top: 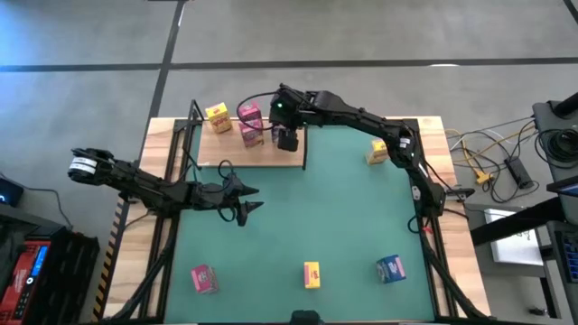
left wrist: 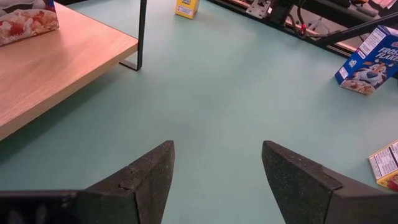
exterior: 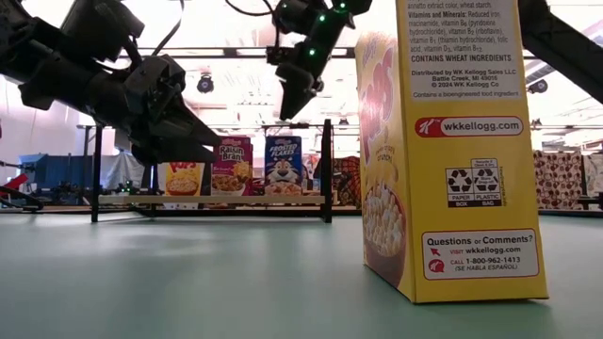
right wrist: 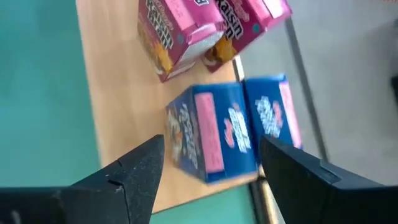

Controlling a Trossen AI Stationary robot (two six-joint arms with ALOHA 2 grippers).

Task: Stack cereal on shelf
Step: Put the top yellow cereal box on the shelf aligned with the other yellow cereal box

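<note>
Pale wooden shelf board (top: 262, 155) framed by thin black metal uprights, set at the far edge of the green table mat (top: 307, 217); its near edge borders a wide bare stretch of mat. Right gripper (top: 287, 140), dark, two-fingered, above the shelf's right end, fingers spread apart and holding nothing; directly beneath it in the right wrist view, a pair of blue cardboard cereal boxes (right wrist: 230, 127) stand side by side on the board close to its end and corner upright. Left gripper (top: 244, 200), over bare mat just in front of the shelf's near edge, fingers parted and empty, with clear mat ahead of it in the left wrist view. On the shelf: one yellow cereal box (top: 218, 117) toward the left end, two pink cereal boxes (top: 251, 123) touching each other at the middle, two blue ones at the right end. On the mat: one yellow box (top: 377, 152) near the right edge beside the right arm; along the near edge, well apart from one another, one pink box (top: 204, 278), one yellow box (top: 312, 273), one blue box (top: 390, 268). Count: nine boxes, three of each colour. Surface: green mat on a light wooden table; room beyond has a grey floor, and cables (top: 492, 158) lie to the table's right.
</note>
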